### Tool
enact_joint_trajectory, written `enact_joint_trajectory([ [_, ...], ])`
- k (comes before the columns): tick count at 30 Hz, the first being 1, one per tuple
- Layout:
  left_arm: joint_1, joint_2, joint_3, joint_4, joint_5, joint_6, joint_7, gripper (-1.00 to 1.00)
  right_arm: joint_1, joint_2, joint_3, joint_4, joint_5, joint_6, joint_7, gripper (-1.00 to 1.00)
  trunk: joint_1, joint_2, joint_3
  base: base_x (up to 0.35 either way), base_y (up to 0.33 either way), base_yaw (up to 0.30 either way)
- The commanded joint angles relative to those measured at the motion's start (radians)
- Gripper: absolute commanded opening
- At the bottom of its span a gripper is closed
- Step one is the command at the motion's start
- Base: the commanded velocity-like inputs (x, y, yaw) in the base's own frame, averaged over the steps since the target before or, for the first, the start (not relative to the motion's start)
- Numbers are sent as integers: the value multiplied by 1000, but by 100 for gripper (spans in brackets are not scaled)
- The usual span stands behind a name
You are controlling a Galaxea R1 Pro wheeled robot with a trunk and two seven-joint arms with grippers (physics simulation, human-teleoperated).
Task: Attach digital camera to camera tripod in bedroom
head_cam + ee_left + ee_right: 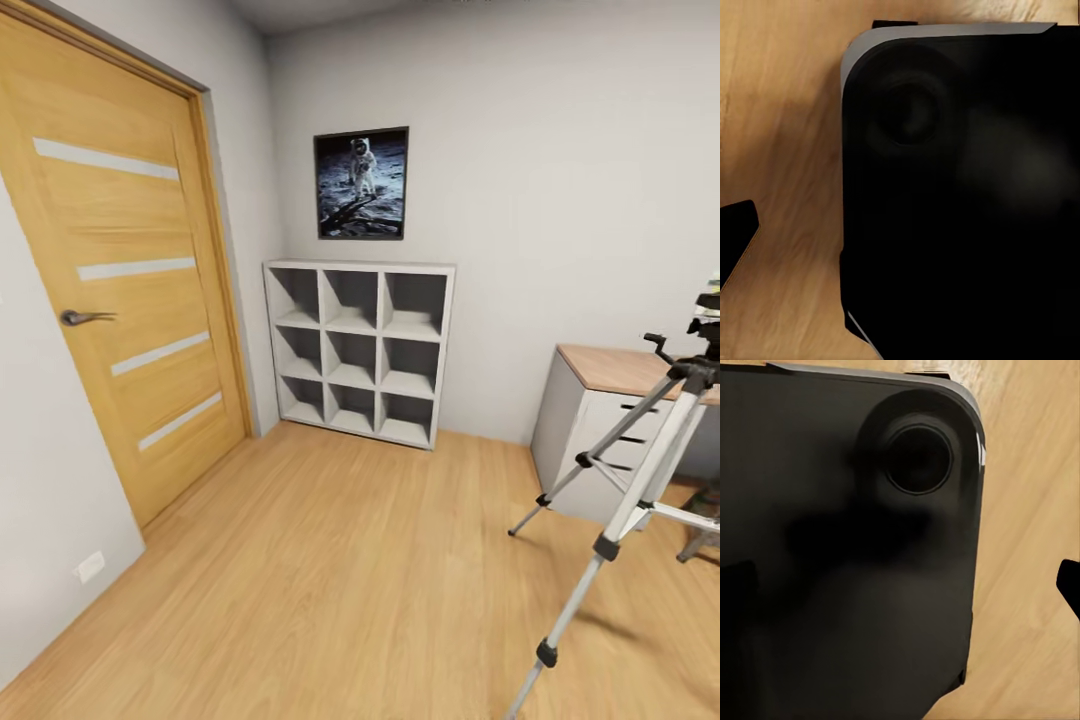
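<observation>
Silver-legged camera tripod [640, 470] stands at my right beside the wood-topped desk [620, 368]; I should turn toward it slowly, gripper states indeterminate.

Silvery metal camera tripod [640, 480]; matt wood floor [330, 580]

We see the door [120, 290] at left, the shelf [360, 350] against the far wall under the poster [361, 183], and the camera tripod [640, 470] before the desk [600, 420] at right.
</observation>
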Motion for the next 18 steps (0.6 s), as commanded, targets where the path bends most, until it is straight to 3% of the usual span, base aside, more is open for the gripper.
enact_joint_trajectory([
  [1,0,0,0,0,3,-2,0,100,0,0,0,0,1,-4,1,100,0,0,-1,0,0,-297],
  [18,0,0,0,0,3,-2,0,100,0,0,0,0,1,-5,0,100,0,0,-1,0,0,-297],
])
